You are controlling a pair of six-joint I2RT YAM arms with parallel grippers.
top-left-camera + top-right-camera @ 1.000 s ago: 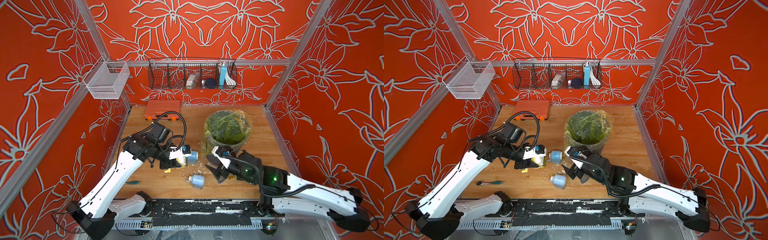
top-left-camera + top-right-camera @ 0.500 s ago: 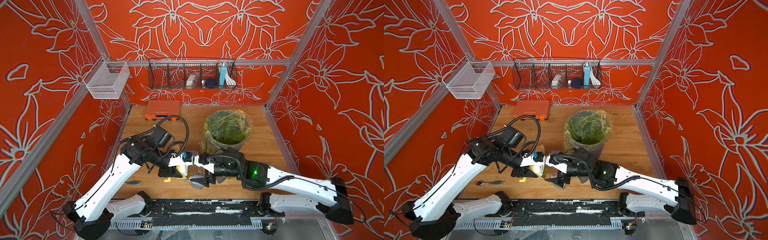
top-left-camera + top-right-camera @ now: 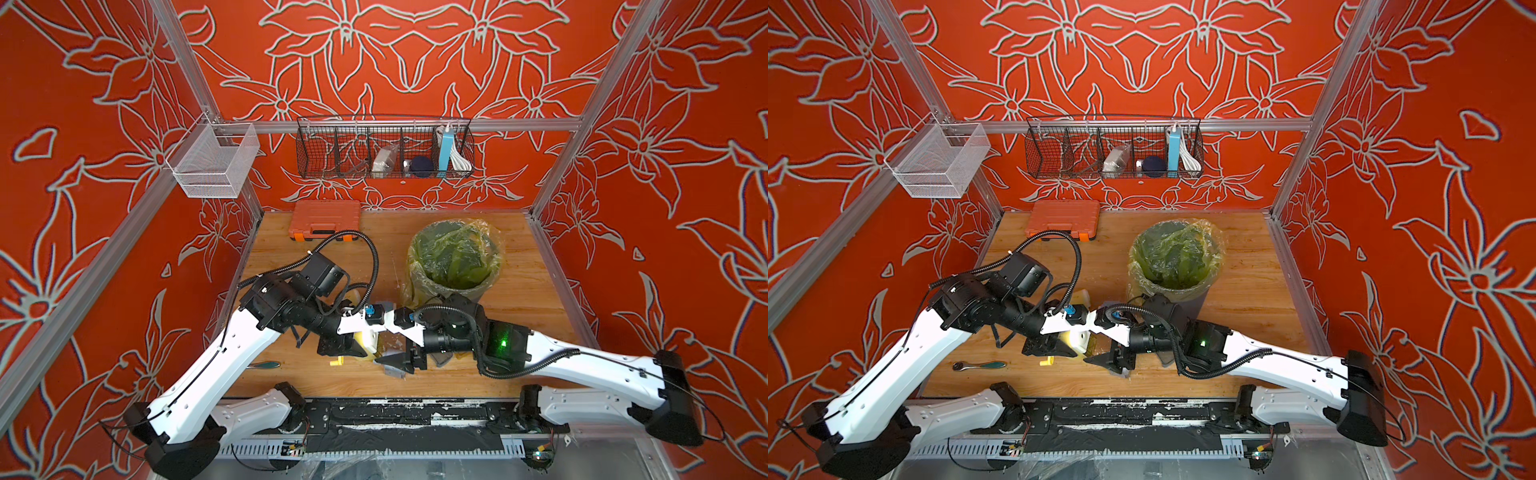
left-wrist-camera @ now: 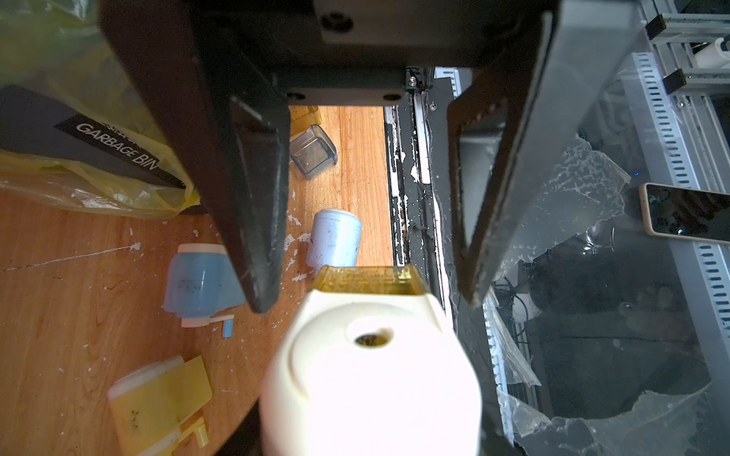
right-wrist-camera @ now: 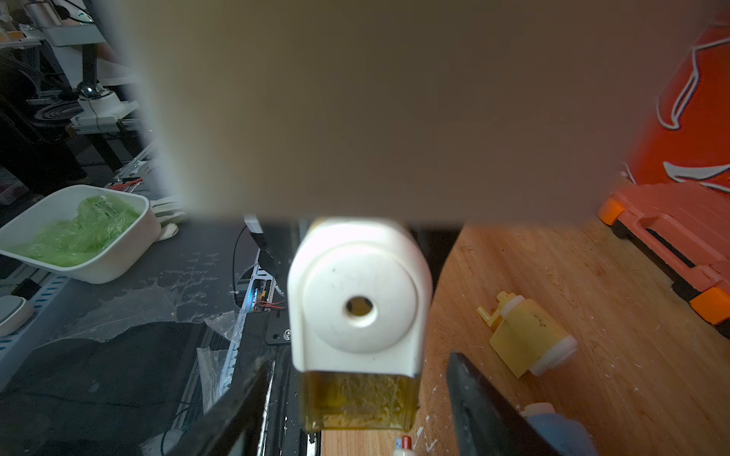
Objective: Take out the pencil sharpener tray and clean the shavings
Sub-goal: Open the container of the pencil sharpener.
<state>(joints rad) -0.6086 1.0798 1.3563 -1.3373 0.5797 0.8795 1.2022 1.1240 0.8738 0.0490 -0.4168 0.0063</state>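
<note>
Sitting in the white pencil sharpener (image 5: 357,300), the yellow see-through tray (image 5: 357,398) is held in the air just in front of the garbage bin (image 3: 417,274), on the robot's side of it. The left gripper (image 3: 353,345) is clenched on the sharpener's body. The right gripper (image 4: 365,302) has its fingers (image 4: 253,221) spread on either side of the tray, not touching it. Pale shavings (image 4: 294,241) lie scattered on the table (image 3: 519,332) near the bin, around a blue sharpener (image 4: 201,280).
</note>
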